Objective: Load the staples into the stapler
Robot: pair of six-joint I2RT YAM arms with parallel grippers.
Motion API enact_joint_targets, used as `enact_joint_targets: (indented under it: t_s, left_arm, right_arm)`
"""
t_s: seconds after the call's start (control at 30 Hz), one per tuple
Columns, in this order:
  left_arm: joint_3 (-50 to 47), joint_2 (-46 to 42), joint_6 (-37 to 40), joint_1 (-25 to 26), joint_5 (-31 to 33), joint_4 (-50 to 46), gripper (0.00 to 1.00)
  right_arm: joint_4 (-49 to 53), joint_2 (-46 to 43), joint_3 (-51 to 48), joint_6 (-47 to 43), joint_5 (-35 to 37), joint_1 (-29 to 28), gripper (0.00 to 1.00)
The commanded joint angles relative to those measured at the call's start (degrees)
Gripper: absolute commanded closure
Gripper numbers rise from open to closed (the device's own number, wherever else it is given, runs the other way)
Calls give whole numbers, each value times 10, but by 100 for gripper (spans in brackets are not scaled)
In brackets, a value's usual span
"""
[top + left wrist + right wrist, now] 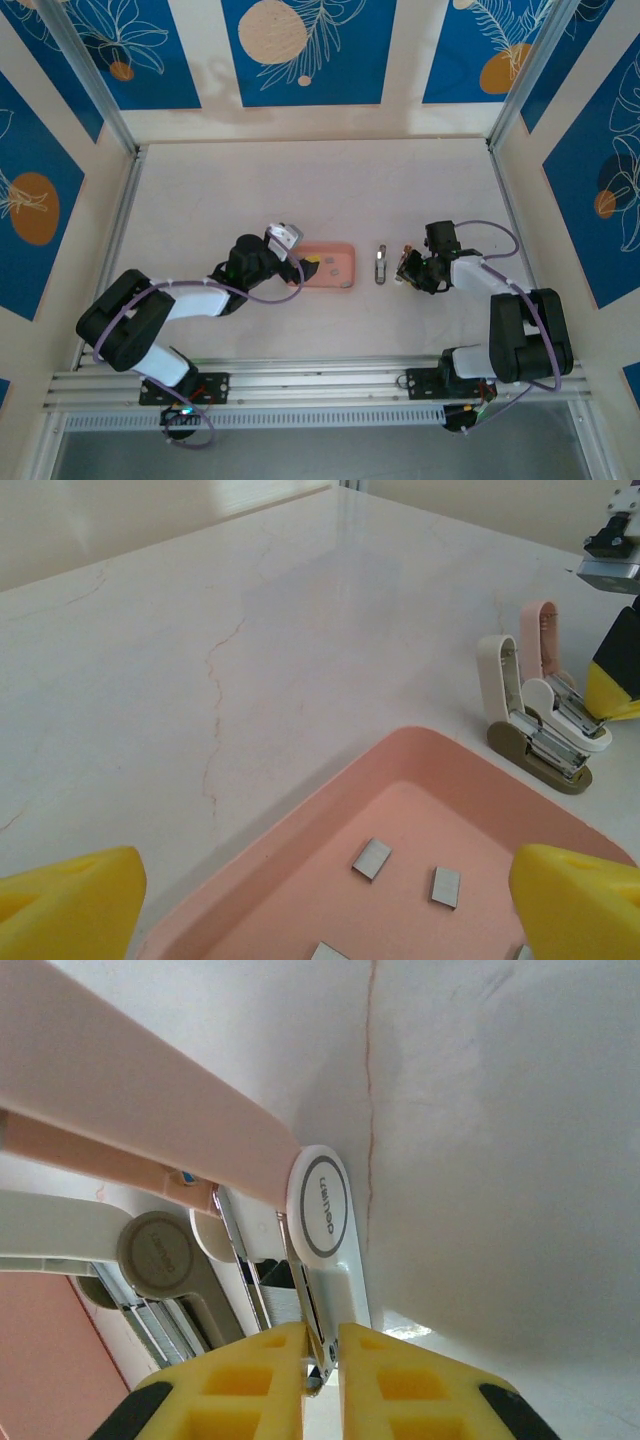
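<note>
Several small grey staples (371, 858) lie loose in the pink tray (300, 850). My left gripper (325, 905) hangs open just above that tray, its yellow fingertips (70, 900) wide apart and empty; from above it (294, 265) sits at the tray's (340, 278) left end. The stapler (325, 1210) lies open right of the tray, its pink lid swung back from the white base. My right gripper (322, 1360) is shut on the thin front end of that white base. A white and brown stapler body (530, 742) lies right beside the stapler (562, 695).
Pale marble tabletop (300, 190) stretches bare behind the tray and stapler (380, 265). Metal frame posts (115, 110) and blue patterned walls bound the sides. My right gripper (405, 266) is close to the stapler's right side.
</note>
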State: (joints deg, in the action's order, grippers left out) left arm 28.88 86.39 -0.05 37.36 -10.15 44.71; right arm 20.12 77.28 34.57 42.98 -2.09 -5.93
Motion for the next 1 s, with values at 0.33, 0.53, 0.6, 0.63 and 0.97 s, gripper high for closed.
enact_joint_targets:
  t_s: [0.33,0.53,0.6,0.63,0.97]
  left_arm:
    - [176,0,3,4,-55,-236,7]
    - [312,56,-1,7,-132,-382,10]
    - [355,83,0,10,-144,-421,11]
    - [373,94,0,12,-151,-436,11]
    - [601,253,47,39,-238,-608,13]
  right_arm:
    - [96,-98,55,-38,-62,42,68]
    - [106,-112,62,-60,-151,102,62]
    - [109,-108,65,-71,-176,115,61]
    - [111,-105,66,-74,-183,119,61]
    - [123,-119,38,-79,-218,148,61]
